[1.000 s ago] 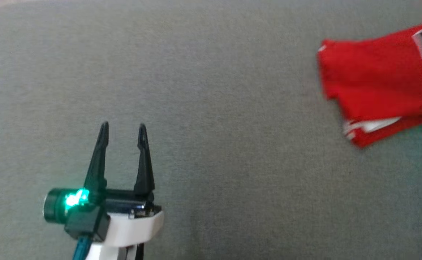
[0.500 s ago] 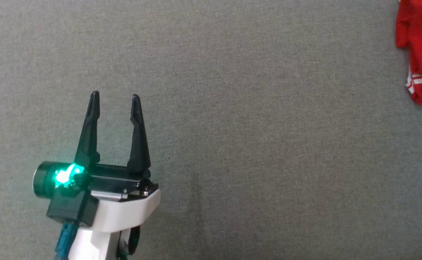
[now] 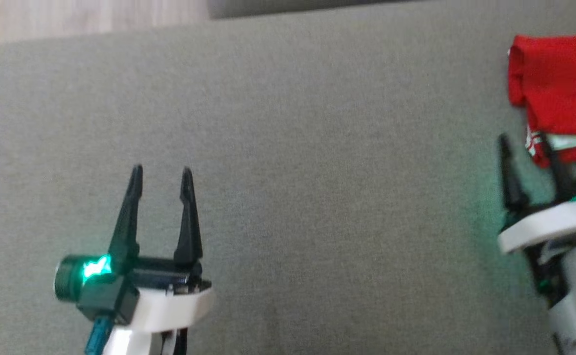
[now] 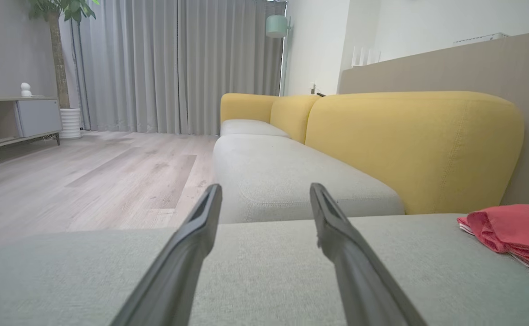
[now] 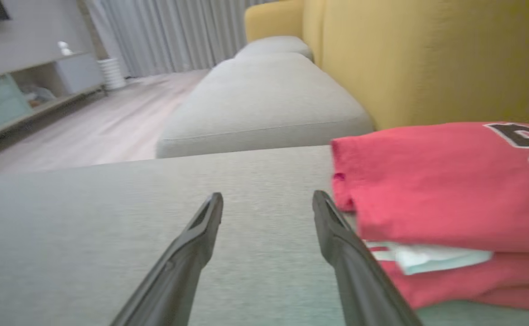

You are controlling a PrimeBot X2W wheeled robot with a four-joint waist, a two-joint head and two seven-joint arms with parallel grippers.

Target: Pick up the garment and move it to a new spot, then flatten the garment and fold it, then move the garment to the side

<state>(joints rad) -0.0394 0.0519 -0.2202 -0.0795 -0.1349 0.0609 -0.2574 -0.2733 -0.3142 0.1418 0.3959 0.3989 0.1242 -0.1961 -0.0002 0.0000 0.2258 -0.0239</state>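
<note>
On the grey seat's left, the left gripper stands spread and empty. Right gripper is likewise spread, grasping nothing. Folded red garment lies at far right, just beside that gripper's finger. Its black lettering is cut off and unreadable.

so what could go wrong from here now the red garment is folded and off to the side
The right gripper is open, but one finger sits right beside the edge of the folded red garment, possibly touching it. Drawing back at a slant could snag a layer and spoil the fold. A white-striped layer pokes out between the folds, which would be easy to catch.
</note>
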